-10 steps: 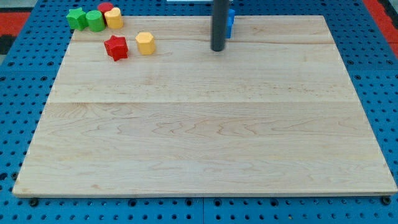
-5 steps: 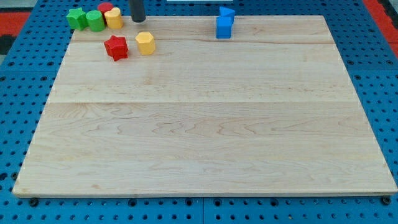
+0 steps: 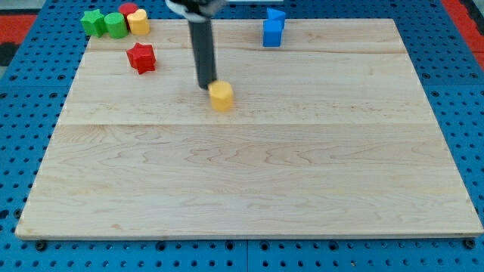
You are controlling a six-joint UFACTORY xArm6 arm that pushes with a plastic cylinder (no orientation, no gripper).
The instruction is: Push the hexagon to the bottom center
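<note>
The yellow hexagon block (image 3: 221, 96) lies on the wooden board (image 3: 249, 181), a little left of centre in the upper half. My tip (image 3: 206, 85) stands right against the hexagon's upper-left side. The dark rod rises from the tip to the view's top edge. The hexagon is far from the board's bottom edge.
A red star block (image 3: 141, 57) lies at the upper left. In the top left corner sit two green blocks (image 3: 94, 22) (image 3: 116, 24), a red block (image 3: 128, 10) and a yellow block (image 3: 139, 22). Two blue blocks (image 3: 273, 32) (image 3: 276, 14) sit at the top centre-right.
My tip has swept from the top centre to the top left, then down and right. The yellow hexagon has moved from beside the red star down and to the right.
</note>
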